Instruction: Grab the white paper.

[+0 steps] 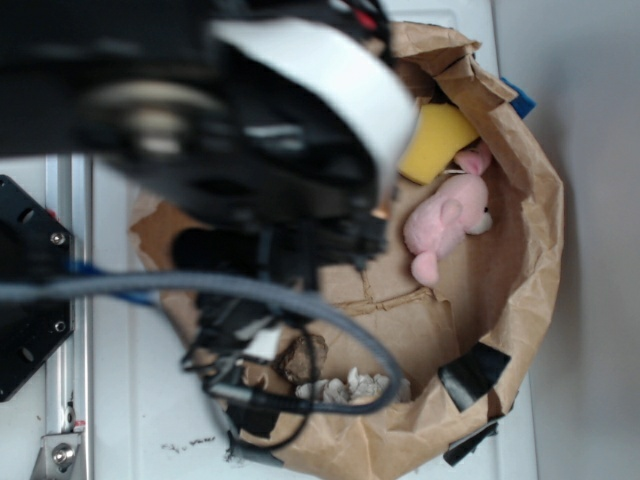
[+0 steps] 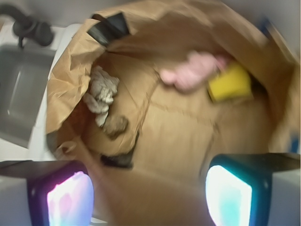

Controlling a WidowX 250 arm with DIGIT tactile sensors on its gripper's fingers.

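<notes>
Brown paper bag (image 2: 188, 136), opened out into a walled nest. Contents: white paper (image 2: 101, 92), a creased greyish wad, ahead and left of the gripper (image 2: 149, 195), beside a brown rock-like lump (image 2: 115, 125); pink plush toy (image 2: 193, 70) and yellow block (image 2: 230, 82), ahead and right. Gripper: fingers (image 2: 70, 197) spread wide apart, holding nothing, well clear of the wad.

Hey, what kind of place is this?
Probably a robot test bench: a crumpled brown paper bag on a white tabletop holds a pink plush toy and a creased white paper wad.
</notes>
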